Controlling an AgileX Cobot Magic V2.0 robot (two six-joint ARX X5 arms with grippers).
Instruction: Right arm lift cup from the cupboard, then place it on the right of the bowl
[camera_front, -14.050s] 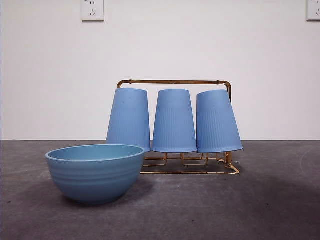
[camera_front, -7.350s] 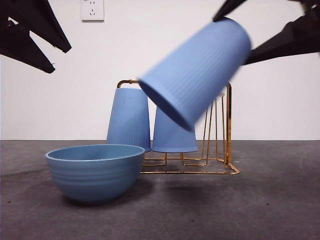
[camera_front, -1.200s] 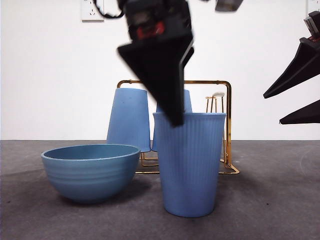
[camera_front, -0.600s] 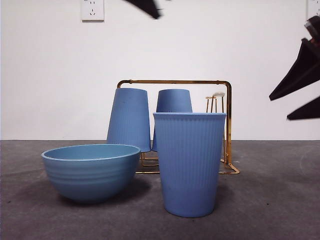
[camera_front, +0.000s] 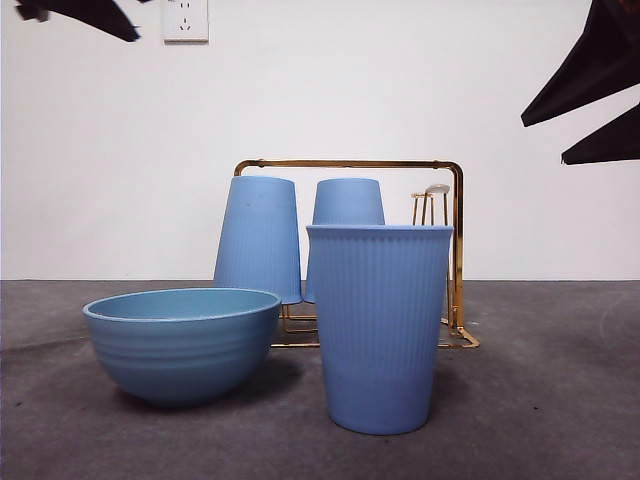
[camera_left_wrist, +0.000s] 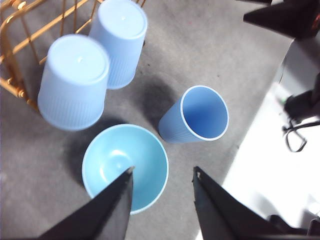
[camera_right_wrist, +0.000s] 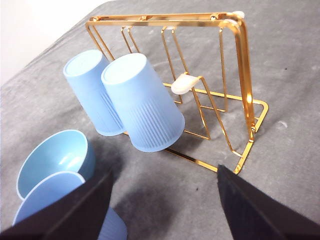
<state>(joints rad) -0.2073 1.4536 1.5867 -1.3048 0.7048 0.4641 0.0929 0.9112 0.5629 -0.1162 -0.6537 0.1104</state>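
in the front view, the ribbed cup (camera_front: 379, 328) is standing upright, mouth up, on the grey table (camera_front: 540, 400), just to the right of the light-blue bowl (camera_front: 181, 343) with a thin gap between them. behind them the gold wire cup rack (camera_front: 456, 250) is carrying two upside-down tumblers, both ribbed, one (camera_front: 348, 201) partly hidden by the cup. my right gripper (camera_front: 590, 98) is hanging at the upper right, jaws spread, gripping nothing; a black tip is showing at the top left corner.

from my left wrist, my left gripper (camera_left_wrist: 162, 180) is hovering high over the bowl (camera_left_wrist: 125, 167), jaws parted and empty. the cup (camera_left_wrist: 196, 116) is sitting just beside the bowl, well apart from the rack (camera_left_wrist: 20, 55).

from my right wrist, my right gripper (camera_right_wrist: 165, 182) is gaping wide and empty above the table, with the rack (camera_right_wrist: 235, 75), its two tumblers, the bowl (camera_right_wrist: 54, 159) and the cup's rim (camera_right_wrist: 47, 192) below.
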